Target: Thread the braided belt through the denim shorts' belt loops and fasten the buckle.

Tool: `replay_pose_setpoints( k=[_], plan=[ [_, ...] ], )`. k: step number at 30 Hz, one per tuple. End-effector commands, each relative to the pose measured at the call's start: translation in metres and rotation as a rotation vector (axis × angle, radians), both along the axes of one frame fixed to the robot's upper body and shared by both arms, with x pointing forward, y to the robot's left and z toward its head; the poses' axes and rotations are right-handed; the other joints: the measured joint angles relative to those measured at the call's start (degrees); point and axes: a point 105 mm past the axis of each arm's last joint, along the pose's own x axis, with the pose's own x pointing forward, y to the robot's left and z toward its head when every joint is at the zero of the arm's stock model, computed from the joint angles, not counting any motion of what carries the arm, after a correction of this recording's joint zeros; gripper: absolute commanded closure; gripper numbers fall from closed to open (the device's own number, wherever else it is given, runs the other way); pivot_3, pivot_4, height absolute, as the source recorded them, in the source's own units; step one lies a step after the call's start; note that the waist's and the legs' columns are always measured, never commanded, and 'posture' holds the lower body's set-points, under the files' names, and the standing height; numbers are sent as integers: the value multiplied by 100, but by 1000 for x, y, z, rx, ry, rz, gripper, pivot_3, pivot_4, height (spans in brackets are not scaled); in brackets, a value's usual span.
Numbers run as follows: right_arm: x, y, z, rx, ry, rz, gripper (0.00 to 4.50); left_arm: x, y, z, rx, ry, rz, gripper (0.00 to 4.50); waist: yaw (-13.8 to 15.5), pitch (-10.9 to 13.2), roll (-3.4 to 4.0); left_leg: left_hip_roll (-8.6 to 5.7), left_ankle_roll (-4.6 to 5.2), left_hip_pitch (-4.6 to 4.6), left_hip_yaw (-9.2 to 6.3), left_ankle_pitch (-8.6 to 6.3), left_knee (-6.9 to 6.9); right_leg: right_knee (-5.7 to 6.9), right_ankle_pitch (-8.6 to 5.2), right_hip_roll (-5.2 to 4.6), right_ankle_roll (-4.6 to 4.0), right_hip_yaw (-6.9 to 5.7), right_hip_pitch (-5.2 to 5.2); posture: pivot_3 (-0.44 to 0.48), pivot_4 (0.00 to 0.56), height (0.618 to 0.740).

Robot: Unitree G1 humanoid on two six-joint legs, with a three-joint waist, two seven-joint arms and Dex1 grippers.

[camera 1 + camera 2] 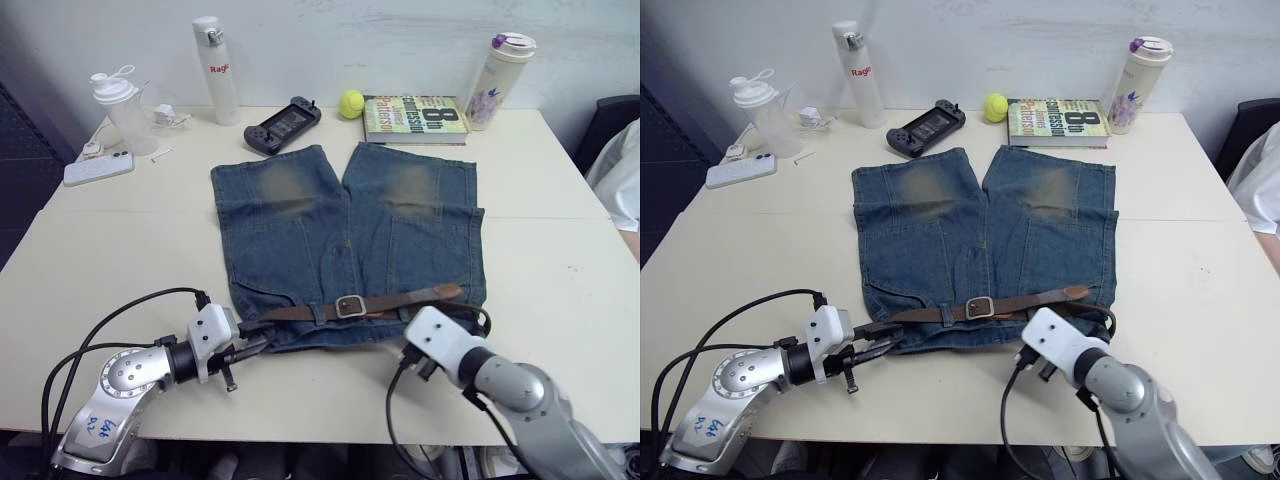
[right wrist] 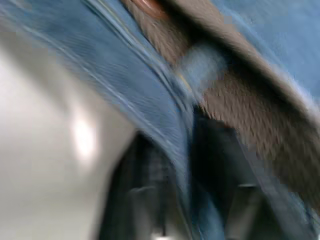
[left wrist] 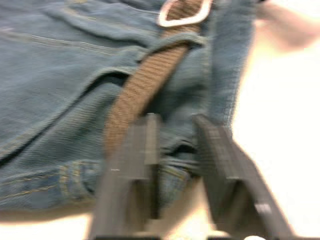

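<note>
Belt (image 1: 395, 301): lying along the shorts' (image 1: 345, 240) waistband, buckle (image 1: 349, 306) mid-waistband.
Left gripper (image 3: 177, 165): jaws parted, straddling the waistband's end.
Right gripper (image 2: 192, 165): jaws straddling the waistband's edge; grip unclear.

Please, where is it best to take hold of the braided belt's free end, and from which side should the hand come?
Probably the belt tip on the right side of the denim shorts: it lies loose on top, outside any loop. The right hand could come from the near table edge, fingers across the narrow strap.

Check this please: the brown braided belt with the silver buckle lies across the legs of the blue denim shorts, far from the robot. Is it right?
Not quite. The brown braided belt with the silver buckle lies across the waistband of the blue denim shorts, at the edge nearest the robot, not across the legs. The left eye view shows it.
</note>
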Motion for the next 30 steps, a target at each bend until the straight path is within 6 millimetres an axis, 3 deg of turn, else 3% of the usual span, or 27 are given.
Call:
replay_pose_setpoints(
  k=[1, 4, 7, 11, 15, 18, 30],
  plan=[
    [-12, -5, 22, 47, 32, 79, 1318, -5, 0, 20, -22, 15, -68, 1656, 0, 30, 1, 0, 1, -1, 0, 0, 1, 1, 0, 0, 0, 0, 0, 0, 150, 740],
    [-23, -7, 42, 117, 57, 164, 31, -8, 1, 44, -71, 54, -119, 1635, 8, 55, 1, 2, 6, -6, -4, 0, 2, 2, 0, 1, 0, -6, -5, 0, 150, 740],
    [-33, -11, 65, 218, 75, 230, 31, -10, 0, 62, -96, 83, -142, 1635, -4, 73, 2, 2, 9, -9, -9, 1, 3, 1, 0, 2, 0, -12, -2, 0, 150, 740],
    [-11, -27, 107, 396, -90, 173, 31, 15, 6, 98, -245, 37, -32, 1635, -16, 92, -13, 0, 15, -9, -9, 1, 12, 5, 1, 2, 2, -12, 2, 0, 150, 740],
    [13, -46, 126, 479, -201, 47, 31, 36, 10, 120, -368, -5, 74, 1635, 9, 104, -31, -2, 1, -11, -14, 14, 16, 5, 1, 2, 3, -17, 3, 0, 150, 740],
    [25, -49, 127, 487, -231, 1, 31, 47, 11, 123, -376, -37, 127, 1635, 25, 105, -33, -9, -5, -30, -14, 18, 26, 1, 4, 1, 8, -20, -4, 0, 150, 740],
    [45, -43, 105, 481, -216, -36, 31, 46, 2, 105, -376, -44, 120, 1635, 64, 106, -32, -10, 3, -75, -23, 14, 89, 5, 10, 1, 27, -31, -15, 0, 150, 740]
  ],
)
